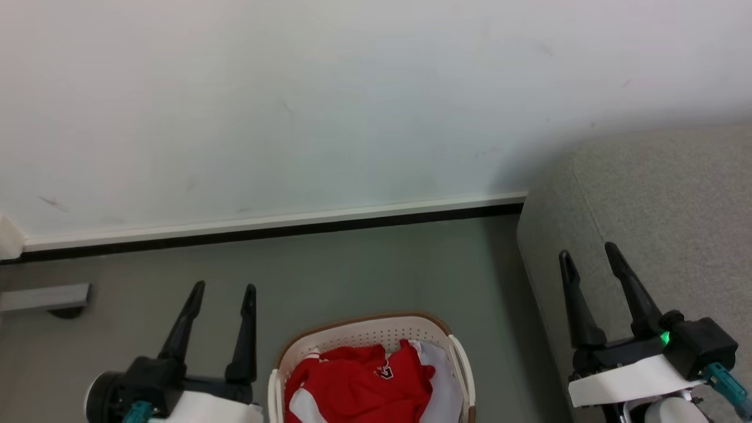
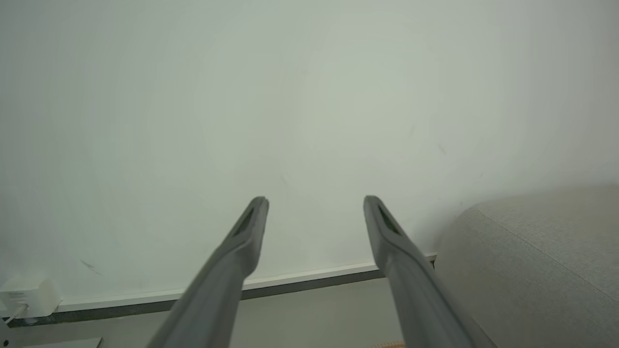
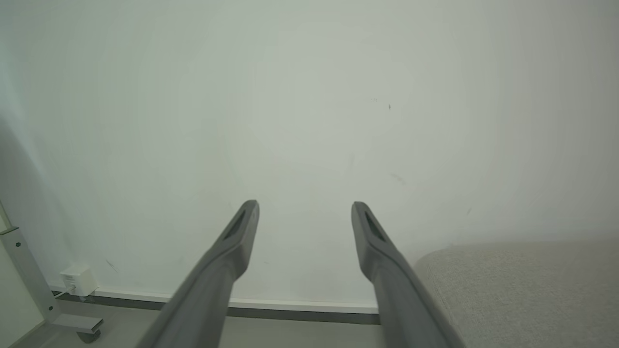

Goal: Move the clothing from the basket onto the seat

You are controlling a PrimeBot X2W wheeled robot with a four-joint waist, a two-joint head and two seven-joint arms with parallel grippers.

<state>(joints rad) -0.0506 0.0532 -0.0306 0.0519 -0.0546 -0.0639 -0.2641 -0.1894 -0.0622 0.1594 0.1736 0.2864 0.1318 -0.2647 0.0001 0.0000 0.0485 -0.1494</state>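
- The soft, crumpled bright red clothing with white panels and a small dark emblem lies inside the oval cream plastic basket with perforated walls and a brown rim. The basket stands on the smooth grey-green floor.
- The large grey woven-fabric seat with rounded edges stands to the basket's right, apart from it.
- The left claw has two long, dark, tapered fingers. They are spread and released, and it sits left of the basket.
- The right claw is also spread wide and grasps nothing. It is in front of the seat's side.
- The head view looks down on the basket and clothing.
- The left wrist view faces the plain pale wall, a small white box and the seat's rounded corner.
- The right wrist view adds a grey metal leg on a castor.
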